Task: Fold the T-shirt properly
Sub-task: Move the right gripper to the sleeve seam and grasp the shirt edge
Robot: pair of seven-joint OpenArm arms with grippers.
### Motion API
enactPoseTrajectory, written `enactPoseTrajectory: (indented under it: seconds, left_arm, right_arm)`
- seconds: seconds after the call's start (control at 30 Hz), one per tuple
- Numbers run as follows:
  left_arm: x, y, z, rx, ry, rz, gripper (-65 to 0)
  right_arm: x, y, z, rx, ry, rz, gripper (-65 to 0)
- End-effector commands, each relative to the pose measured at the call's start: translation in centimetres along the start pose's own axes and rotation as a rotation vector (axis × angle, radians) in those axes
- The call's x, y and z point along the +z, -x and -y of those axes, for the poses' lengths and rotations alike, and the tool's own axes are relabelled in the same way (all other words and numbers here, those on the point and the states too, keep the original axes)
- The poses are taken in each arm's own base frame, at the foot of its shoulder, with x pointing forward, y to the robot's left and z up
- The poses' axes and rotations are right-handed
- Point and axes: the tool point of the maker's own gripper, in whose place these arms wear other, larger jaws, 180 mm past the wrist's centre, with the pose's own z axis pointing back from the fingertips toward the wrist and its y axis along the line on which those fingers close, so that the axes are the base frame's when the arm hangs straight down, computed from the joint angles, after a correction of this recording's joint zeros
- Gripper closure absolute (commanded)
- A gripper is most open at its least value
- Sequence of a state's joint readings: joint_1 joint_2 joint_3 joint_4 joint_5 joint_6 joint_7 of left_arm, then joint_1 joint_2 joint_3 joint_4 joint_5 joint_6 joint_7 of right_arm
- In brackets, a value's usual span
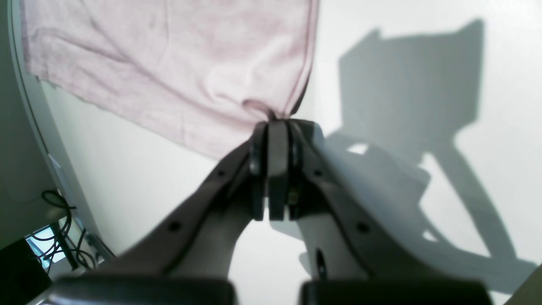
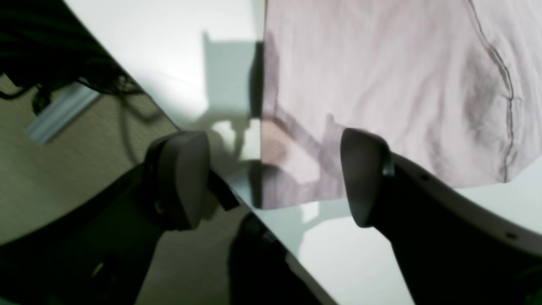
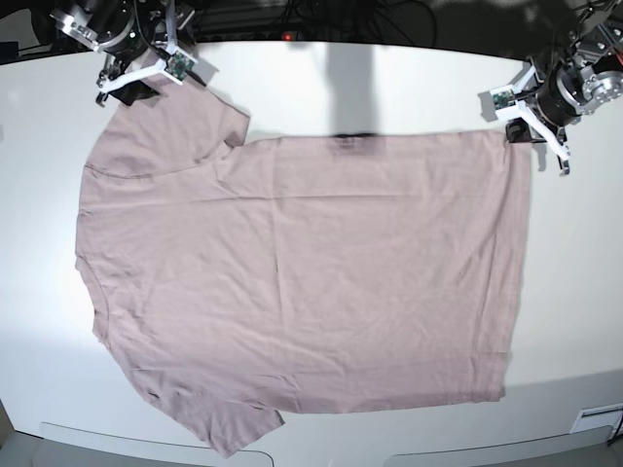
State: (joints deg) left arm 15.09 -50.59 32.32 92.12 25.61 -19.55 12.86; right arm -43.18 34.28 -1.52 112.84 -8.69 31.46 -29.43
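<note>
t-shirt [image 3: 302, 282] corner between left fingers [image 1: 277, 140]

The T-shirt [image 3: 292, 282] lies spread flat across the worktop [image 3: 389, 83]. In the base view, the right tool [image 3: 136, 76] sits at its far-left sleeve, the left tool [image 3: 521, 126] at its far-right corner.

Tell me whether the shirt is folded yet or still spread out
Spread out. In the base view the T-shirt lies flat on the table, both sleeves showing, with no part folded over.
</note>
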Motion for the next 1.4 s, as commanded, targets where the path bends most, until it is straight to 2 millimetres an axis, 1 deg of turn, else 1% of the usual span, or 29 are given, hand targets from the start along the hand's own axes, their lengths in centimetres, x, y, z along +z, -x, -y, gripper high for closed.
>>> enactPoseTrajectory:
  seconds: [0.0, 0.1, 0.33, 0.4, 0.57, 0.63, 0.77, 0.87, 0.97, 1.03, 1.17, 1.27, 1.33, 1.37]
  left_arm:
    - [0.3, 0.5, 0.8, -0.007, 0.042, -0.014, 0.0]
    - [0.3, 0.4, 0.8, -0.007, 0.042, -0.01, 0.0]
    - [0.3, 0.4, 0.8, -0.007, 0.042, -0.01, 0.0]
    - [0.3, 0.4, 0.8, -0.007, 0.042, -0.01, 0.0]
    - [0.3, 0.5, 0.8, -0.007, 0.042, -0.011, 0.0]
    - [0.3, 0.4, 0.8, -0.007, 0.042, -0.01, 0.0]
    - [0.3, 0.5, 0.8, -0.007, 0.042, -0.011, 0.0]
    - [0.3, 0.5, 0.8, -0.007, 0.042, -0.011, 0.0]
    - [0.3, 0.5, 0.8, -0.007, 0.042, -0.011, 0.0]
    - [0.3, 0.5, 0.8, -0.007, 0.042, -0.011, 0.0]
    - [0.3, 0.5, 0.8, -0.007, 0.042, -0.011, 0.0]
    - [0.3, 0.5, 0.8, -0.007, 0.042, -0.011, 0.0]
    - [0.3, 0.5, 0.8, -0.007, 0.042, -0.011, 0.0]
    - [0.3, 0.5, 0.8, -0.007, 0.042, -0.011, 0.0]
  right_arm:
    - [0.3, -0.3, 0.5, -0.001, 0.018, 0.013, -47.8]
    - [0.3, -0.3, 1.3, -0.032, 0.065, 0.013, -47.7]
    - [0.3, -0.2, 1.4, -0.031, 0.071, 0.01, -47.7]
    - [0.2, 0.1, 1.5, -0.033, 0.071, 0.001, -47.7]
    - [-1.3, 2.1, 2.4, -0.061, 0.076, -0.053, -47.7]
    - [-1.6, 2.5, 2.6, -0.064, 0.078, -0.064, -47.7]
    - [-1.6, 2.8, 2.6, -0.058, 0.081, -0.086, -47.7]
    - [-1.2, 4.5, 2.3, -0.049, 0.065, -0.191, -47.7]
    - [-0.3, 6.5, 1.9, -0.017, 0.038, -0.327, -47.7]
    - [0.1, 7.1, 2.1, 0.029, 0.033, -0.373, -47.7]
    - [-0.2, 6.1, 2.6, 0.063, 0.056, -0.314, -47.1]
    - [-0.2, 5.9, 3.0, 0.089, 0.076, -0.305, -45.1]
    - [-0.3, 5.9, 2.7, 0.106, 0.053, -0.304, -42.6]
    - [-0.3, 5.8, 2.2, 0.128, 0.025, -0.298, -40.1]
